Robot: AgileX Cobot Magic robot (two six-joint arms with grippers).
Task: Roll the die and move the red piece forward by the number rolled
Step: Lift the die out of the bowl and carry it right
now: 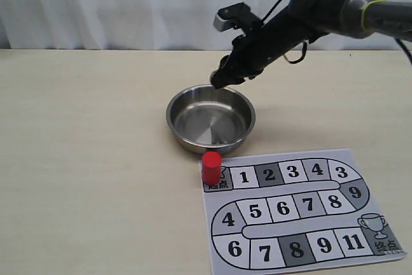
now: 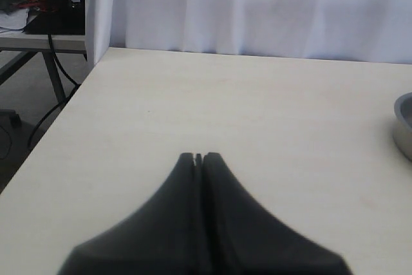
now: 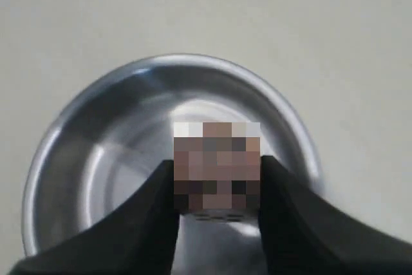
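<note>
Tabletop [image 1: 84, 159] board [image 1: 296, 214] reads 1–4 beside red piece [image 1: 211, 167]; right gripper [image 1: 222, 82] clamps die [image 3: 217, 159].

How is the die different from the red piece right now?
The die is a pale, boxy block; the red piece is a round red cylinder. The die is pinched in the right tool, up over the metal bowl; the red piece stands upright on the paper board, at its start corner, touched by nothing. Both are small game bits.
</note>
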